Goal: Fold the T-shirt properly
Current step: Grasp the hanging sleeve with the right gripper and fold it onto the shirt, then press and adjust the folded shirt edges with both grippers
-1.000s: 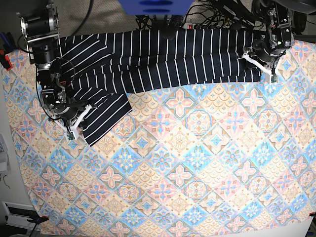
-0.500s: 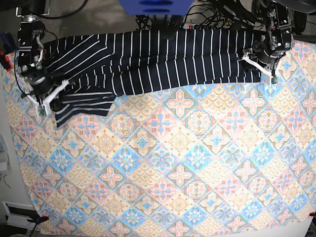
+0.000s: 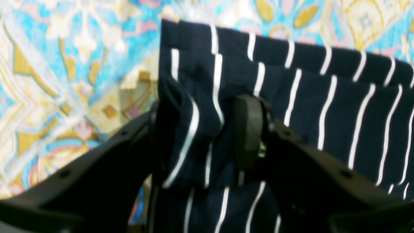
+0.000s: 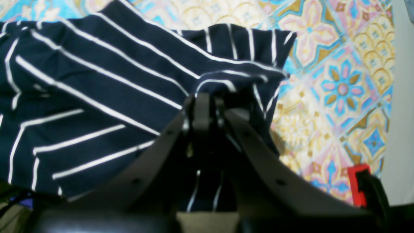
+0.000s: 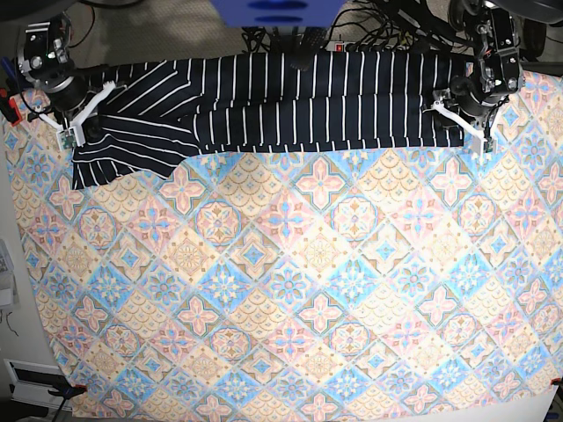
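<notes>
The dark navy pinstriped T-shirt point(image 5: 290, 101) lies stretched in a long band along the far edge of the table. On the right of the base view, my left gripper point(image 5: 459, 119) stands part open over the shirt's end. In the left wrist view a bunch of the T-shirt point(image 3: 339, 106) lies between the left gripper's parted fingers. My right gripper point(image 5: 81, 121) is at the far left, shut on the other end. In the right wrist view the T-shirt point(image 4: 97, 97) drapes over the closed right gripper point(image 4: 207, 106), lifted a little off the cloth.
A pastel orange-and-blue tile-patterned cloth point(image 5: 308, 290) covers the table. A red clamp point(image 5: 10, 110) grips its far-left edge, seen beside the right gripper as the red clamp point(image 4: 357, 184). Cables point(image 5: 378, 26) and a blue object point(image 5: 277, 13) lie behind the far edge.
My right gripper has carried the shirt's left part from the near-left side up to the far-left corner, pulling it out along the far edge. The left gripper has stayed put.
</notes>
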